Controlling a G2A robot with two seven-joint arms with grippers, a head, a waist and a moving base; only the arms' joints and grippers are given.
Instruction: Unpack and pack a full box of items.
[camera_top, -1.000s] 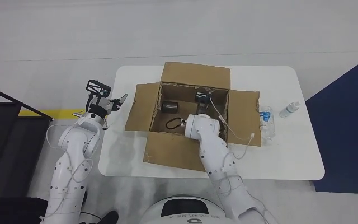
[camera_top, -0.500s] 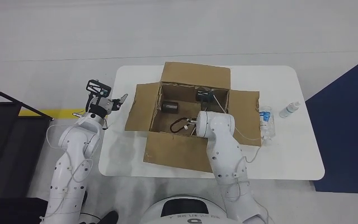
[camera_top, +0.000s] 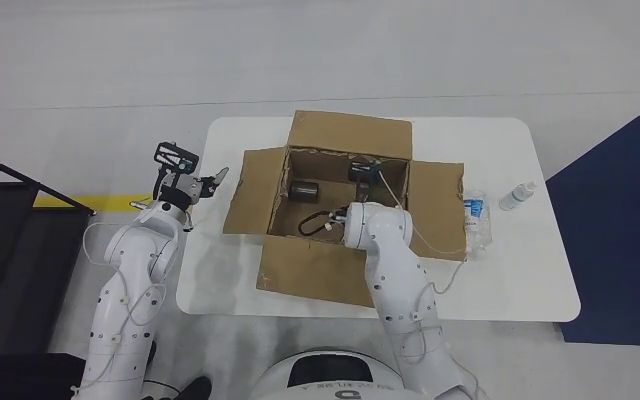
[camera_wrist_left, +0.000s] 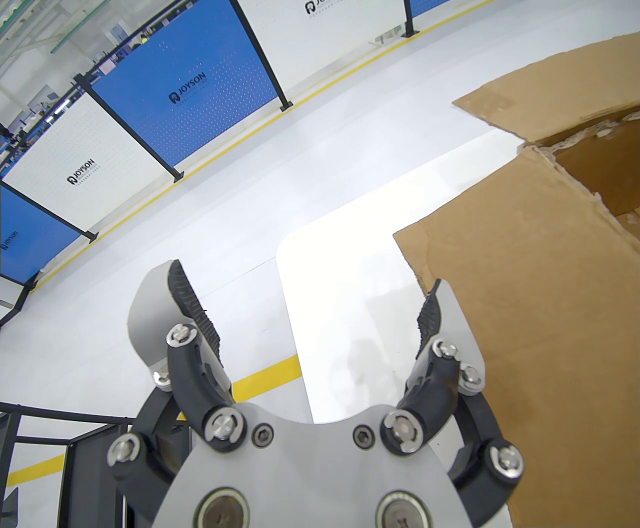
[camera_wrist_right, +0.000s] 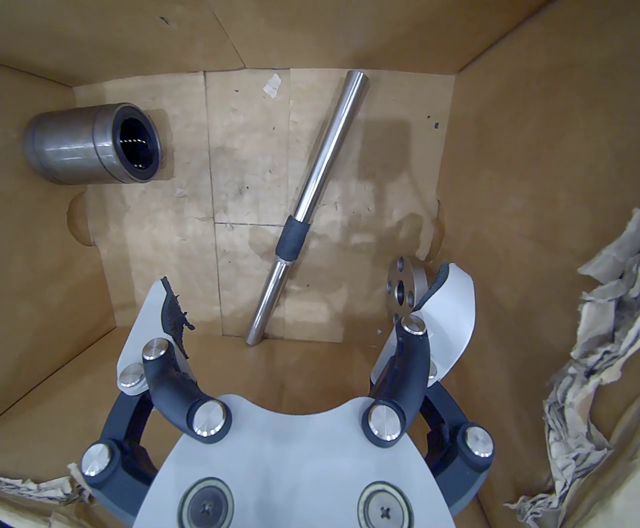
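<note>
- Right gripper (camera_wrist_right: 307, 285) hangs wide open inside the box (camera_wrist_right: 525, 150), over the rod (camera_wrist_right: 320, 165) lying on its floor.
- I'd straddle the rod's dark sleeve (camera_wrist_right: 295, 240) squarely, clear of the flange (camera_wrist_right: 400, 290).
- Left gripper (camera_wrist_left: 304, 282) hangs open beside the box.

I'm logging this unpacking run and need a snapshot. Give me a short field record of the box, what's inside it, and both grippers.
box: open cardboard box, flaps spread, on the white table
inside: metal cylinder, steel rod with a black band, small flange
outside: clear bottle and smaller bottle on the table, beside a flap
right gripper: open, empty, inside the box, flange next to one finger
left gripper: open, empty, outside the box, near a flap
</note>
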